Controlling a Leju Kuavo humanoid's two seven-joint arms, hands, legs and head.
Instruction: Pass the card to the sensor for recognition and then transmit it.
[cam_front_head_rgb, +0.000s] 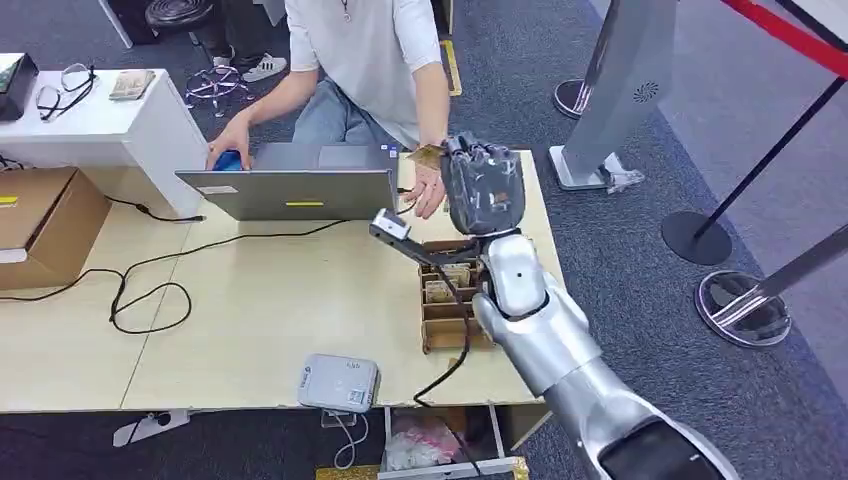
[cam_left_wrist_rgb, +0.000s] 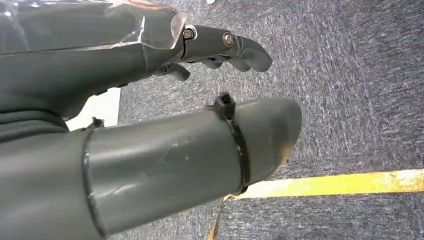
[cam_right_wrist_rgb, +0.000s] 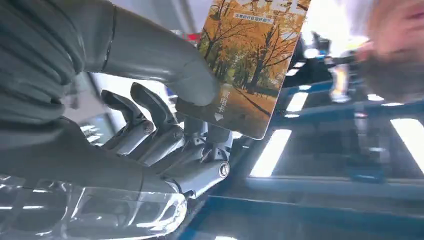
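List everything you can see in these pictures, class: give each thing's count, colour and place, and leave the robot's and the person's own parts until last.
Card: one, orange autumn-tree print, held in the right hand.
Laptop: one, grey, open at the table's far side.
Card box: one, brown, on the table below the right hand.
Small device: one, light grey, at the table's near edge.
Cables: black, looping over the table.
Table: one, pale wood.
Cardboard box: one, brown, left of the table.
Barrier bases: round, on the carpet at right.
Person's hand: open, next to the card.
Right hand: grey, raised, pinching the card.
Left hand: grey, hanging over the carpet.
Wrist camera: one, black and silver, on the right arm above the table.
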